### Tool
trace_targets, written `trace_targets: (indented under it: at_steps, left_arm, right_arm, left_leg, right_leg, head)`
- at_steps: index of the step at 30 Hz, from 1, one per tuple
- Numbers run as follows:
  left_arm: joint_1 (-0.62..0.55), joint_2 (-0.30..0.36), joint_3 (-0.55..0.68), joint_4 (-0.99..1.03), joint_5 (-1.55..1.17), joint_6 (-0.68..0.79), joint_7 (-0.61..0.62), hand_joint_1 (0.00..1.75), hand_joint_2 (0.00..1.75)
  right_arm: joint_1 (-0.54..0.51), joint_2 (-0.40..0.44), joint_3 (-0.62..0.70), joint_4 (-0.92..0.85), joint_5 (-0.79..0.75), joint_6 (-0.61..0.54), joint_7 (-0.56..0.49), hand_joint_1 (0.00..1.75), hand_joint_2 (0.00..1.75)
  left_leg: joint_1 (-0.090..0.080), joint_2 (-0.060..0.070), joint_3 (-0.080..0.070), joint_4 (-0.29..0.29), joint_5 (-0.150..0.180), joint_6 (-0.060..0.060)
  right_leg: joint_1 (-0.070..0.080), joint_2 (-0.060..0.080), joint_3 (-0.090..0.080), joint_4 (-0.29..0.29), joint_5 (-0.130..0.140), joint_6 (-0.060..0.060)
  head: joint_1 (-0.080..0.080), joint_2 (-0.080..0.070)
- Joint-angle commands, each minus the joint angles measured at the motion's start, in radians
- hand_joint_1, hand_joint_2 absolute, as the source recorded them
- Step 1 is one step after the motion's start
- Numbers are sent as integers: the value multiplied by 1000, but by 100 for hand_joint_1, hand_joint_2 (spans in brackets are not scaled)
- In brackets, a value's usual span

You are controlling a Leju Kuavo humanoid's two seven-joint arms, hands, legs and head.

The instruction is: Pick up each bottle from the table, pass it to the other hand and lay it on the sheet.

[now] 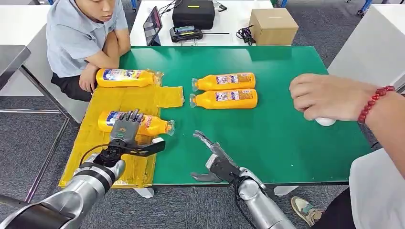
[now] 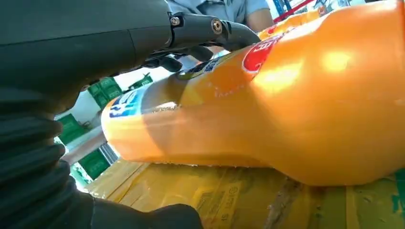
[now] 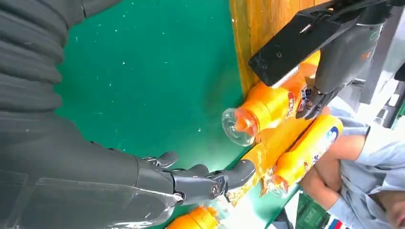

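Nearest the camera, the robot's right hand (image 1: 210, 160) hovers over the green table (image 1: 286, 143) near its front edge, fingers spread and holding nothing. To its left, the left hand (image 1: 125, 131) rests with its fingers draped over a orange bottle (image 1: 154, 125) lying on its side on the yellow sheet (image 1: 124, 98), cap pointing toward the table's middle; the hand is open, not wrapped around it. Drawing away well probably means keeping the fingers open and lifting straight up so the bottle does not roll. Farther back, a second bottle (image 1: 125, 77) lies on the sheet beside a seated person's hand (image 1: 88, 78). Two waiting bottles (image 1: 224, 90) lie side by side on the green.
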Motion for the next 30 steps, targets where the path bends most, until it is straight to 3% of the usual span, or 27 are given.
trace_targets:
  at_steps: [1, 10, 18, 24, 30]
  left_arm:
    - [-5, -19, 52, 65, 13, 1, -21, 0, 175]
    - [5, -27, 78, 63, 29, 16, -35, 0, 175]
    - [89, -57, 97, -69, 63, 143, -121, 0, 175]
    - [147, -49, 48, -179, 35, 68, -93, 0, 175]
    - [163, -19, 30, -219, -16, 84, -39, 0, 175]
  right_arm:
    - [-32, -9, 22, 52, 3, -5, 5, 0, 175]
    - [-35, -5, 21, 54, 4, -7, 4, 0, 175]
    - [12, -18, -3, 16, 15, -36, 7, 0, 175]
    - [32, -20, -17, -9, 25, -39, 9, 0, 175]
    - [37, -14, -28, -7, 32, -43, 12, 0, 175]
  left_leg:
    - [1, 2, 2, 0, -1, -2]
    - [2, 2, 3, 0, -1, -2]
    - [2, 0, 3, 0, -2, -2]
    - [2, 0, 3, 1, -3, -2]
    - [1, 1, 0, 0, -1, -1]
  right_leg:
    - [1, 1, 2, -1, 0, -2]
    - [2, 1, 3, -1, -1, -2]
    - [2, -1, 4, -1, -2, -3]
    - [2, 0, 4, -1, -2, -3]
    - [1, 0, 0, -1, -1, -2]
  head:
    - [0, 0]
    - [0, 0]
    - [0, 0]
    - [0, 0]
    - [0, 0]
